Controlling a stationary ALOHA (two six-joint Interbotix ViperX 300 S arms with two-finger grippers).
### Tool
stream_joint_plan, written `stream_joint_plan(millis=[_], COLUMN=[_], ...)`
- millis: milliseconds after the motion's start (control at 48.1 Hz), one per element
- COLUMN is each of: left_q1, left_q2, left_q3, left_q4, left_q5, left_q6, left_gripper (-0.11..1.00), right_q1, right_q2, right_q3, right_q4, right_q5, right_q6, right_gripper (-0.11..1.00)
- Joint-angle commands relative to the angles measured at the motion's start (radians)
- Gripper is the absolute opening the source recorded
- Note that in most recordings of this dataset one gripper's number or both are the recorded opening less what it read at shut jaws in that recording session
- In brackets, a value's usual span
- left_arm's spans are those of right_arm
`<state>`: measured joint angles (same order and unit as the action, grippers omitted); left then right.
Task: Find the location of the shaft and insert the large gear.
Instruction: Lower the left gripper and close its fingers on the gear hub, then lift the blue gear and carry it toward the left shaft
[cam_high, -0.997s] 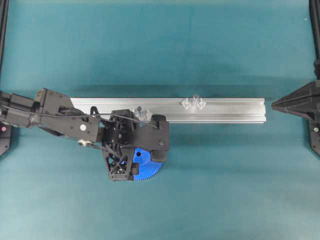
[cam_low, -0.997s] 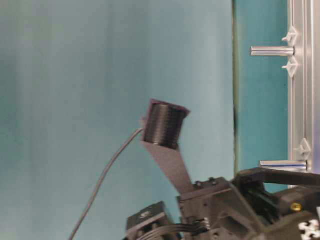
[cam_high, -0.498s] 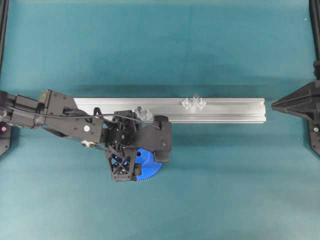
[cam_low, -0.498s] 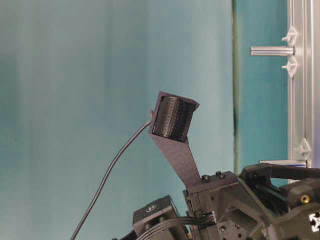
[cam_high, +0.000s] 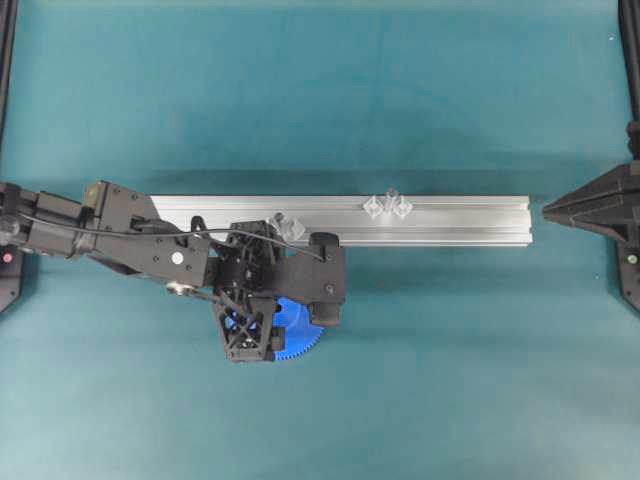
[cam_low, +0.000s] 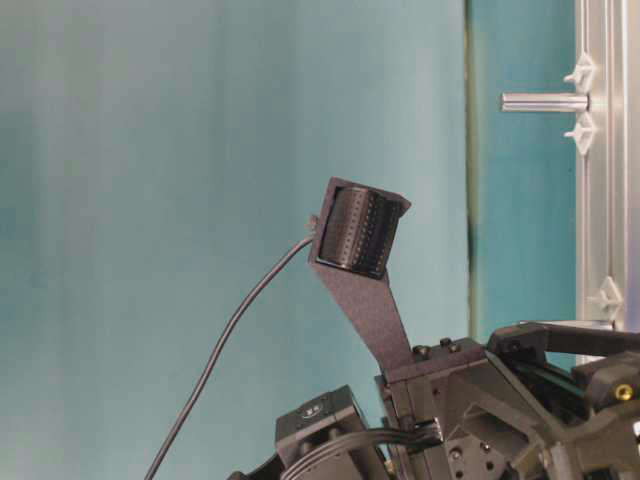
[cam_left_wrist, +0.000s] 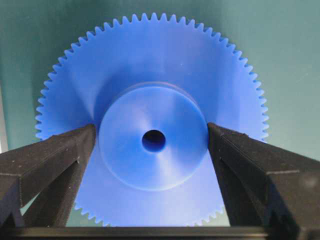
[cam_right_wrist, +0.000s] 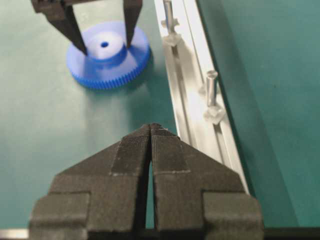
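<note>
The large gear (cam_high: 300, 338) is bright blue and lies flat on the teal mat just in front of the aluminium rail (cam_high: 450, 220). My left gripper (cam_high: 280, 315) is over it, open, with its fingers (cam_left_wrist: 60, 160) on either side of the raised hub (cam_left_wrist: 152, 142); the right finger looks in contact. The right wrist view shows the gear (cam_right_wrist: 107, 67) with the left gripper (cam_right_wrist: 105, 47) on it. Two look-alike grey pins rise from clear mounts on the rail, one near the gear (cam_high: 281, 219), one further right (cam_high: 391, 196). My right gripper (cam_right_wrist: 151, 127) is shut and empty.
The rail (cam_right_wrist: 192, 105) runs left to right across the middle of the mat, with both pins (cam_right_wrist: 211, 87) (cam_right_wrist: 168, 17) upright. The right gripper (cam_high: 552, 210) sits off the rail's right end. In the table-level view the left arm's camera mount (cam_low: 355, 235) rises well to the left of both pins.
The left arm has shifted slightly right and lower over the gear. The gear, rail and right arm have not moved.
</note>
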<state>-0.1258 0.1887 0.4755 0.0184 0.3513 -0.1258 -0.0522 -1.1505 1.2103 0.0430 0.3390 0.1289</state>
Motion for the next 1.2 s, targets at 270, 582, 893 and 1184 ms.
stream_joint_plan(millis=[270, 582, 893, 1184], left_q1=[-0.003, -0.003, -0.002, 0.012], left_q2=[0.008, 0.006, -0.04, -0.112], left_q3=[-0.026, -0.035, -0.081, -0.124], left_q4=[0.003, 0.003, 0.003, 0.003], left_q5=[0.069, 0.069, 0.067, 0.081], left_q6=[-0.008, 0.008, 0.012, 0.104], left_gripper=[0.92, 0.71, 0.71, 0.71], right_q1=[0.0, -0.002, -0.009, -0.014], right_q2=[0.008, 0.008, 0.006, 0.005], right_q3=[-0.008, -0.005, -0.005, -0.002], right_q4=[-0.002, -0.002, -0.002, -0.003], right_q5=[-0.009, -0.012, -0.012, -0.014], right_q6=[0.009, 0.009, 0.009, 0.008], right_gripper=[0.03, 0.03, 0.03, 0.03])
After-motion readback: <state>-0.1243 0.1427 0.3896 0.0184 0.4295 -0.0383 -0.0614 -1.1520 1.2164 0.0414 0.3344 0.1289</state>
